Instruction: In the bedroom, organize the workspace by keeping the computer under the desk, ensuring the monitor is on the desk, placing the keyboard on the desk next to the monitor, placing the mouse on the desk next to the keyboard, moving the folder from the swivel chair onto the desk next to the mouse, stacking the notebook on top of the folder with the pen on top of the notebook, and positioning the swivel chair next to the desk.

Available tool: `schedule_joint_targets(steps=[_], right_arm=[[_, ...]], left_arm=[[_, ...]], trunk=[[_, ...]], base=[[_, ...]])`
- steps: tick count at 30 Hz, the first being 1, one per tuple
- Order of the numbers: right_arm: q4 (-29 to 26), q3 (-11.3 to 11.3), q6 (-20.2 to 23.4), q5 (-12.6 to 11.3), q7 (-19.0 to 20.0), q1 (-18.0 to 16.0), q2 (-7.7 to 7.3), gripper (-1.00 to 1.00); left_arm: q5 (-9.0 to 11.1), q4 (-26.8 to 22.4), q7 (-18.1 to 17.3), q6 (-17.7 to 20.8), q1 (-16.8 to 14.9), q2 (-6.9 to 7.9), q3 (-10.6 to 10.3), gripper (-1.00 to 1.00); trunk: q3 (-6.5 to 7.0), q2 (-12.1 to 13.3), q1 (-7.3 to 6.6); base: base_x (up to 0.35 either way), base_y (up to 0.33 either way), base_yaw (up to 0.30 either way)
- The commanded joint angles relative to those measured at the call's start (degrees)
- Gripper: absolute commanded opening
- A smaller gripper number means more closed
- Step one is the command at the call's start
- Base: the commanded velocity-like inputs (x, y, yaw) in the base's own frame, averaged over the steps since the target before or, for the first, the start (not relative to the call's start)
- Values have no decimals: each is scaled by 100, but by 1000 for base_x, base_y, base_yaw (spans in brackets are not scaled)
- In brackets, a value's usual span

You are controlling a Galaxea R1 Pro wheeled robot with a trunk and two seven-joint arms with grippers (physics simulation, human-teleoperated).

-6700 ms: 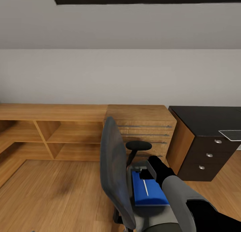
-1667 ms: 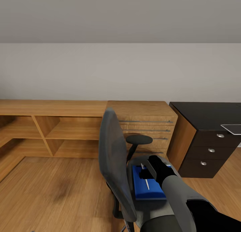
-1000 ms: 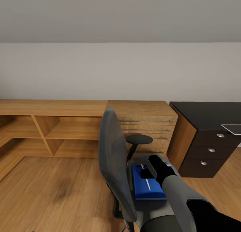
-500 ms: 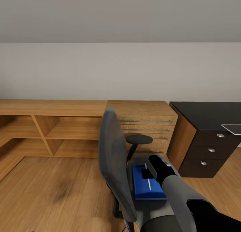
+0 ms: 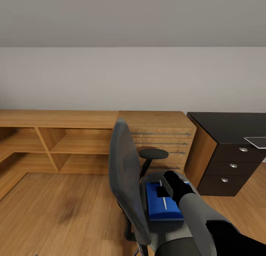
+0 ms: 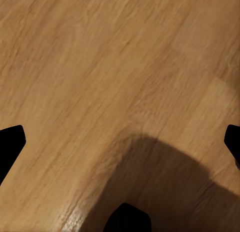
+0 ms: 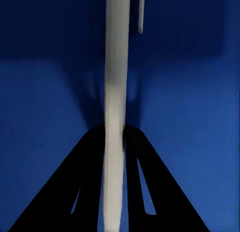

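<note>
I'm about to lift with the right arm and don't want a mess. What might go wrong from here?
1. The right hand seems closed on the thin pen with only its narrow fingertips, so the pen may pivot or slip out when raised.
2. The pen lies flat on the blue folder on the swivel chair. Pressing or dragging there could slide the folder off the seat or shove the chair.

The right claw point(image 5: 161, 190) covers the far edge of the folder point(image 5: 162, 208) on the swivel chair point(image 5: 127, 182), and whether its fingers grip the pen point(image 5: 163, 201) cannot be told from the head view; the chair's backrest hides the seat's left edge. The worktop point(image 5: 229, 127) is cut off at the picture's right edge; a pale flat thing point(image 5: 256, 141) near its front edge is cut off too, and too little shows to name it.
</note>
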Motion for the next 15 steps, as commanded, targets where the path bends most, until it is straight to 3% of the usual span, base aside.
schedule_joint_targets(steps=[1, 15], right_arm=[[89, -29, 21, -3, -39, 2, 4, -100], [77, -27, 83, -3, -40, 2, 4, -100]], left_arm=[[31, -12, -15, 39, 2, -1, 14, 100], [31, -11, -22, 27, 2, -1, 7, 100]], trunk=[[-6, -2, 0], [228, 520, -285]], base=[[0, 0, 0], [0, 0, 0]])
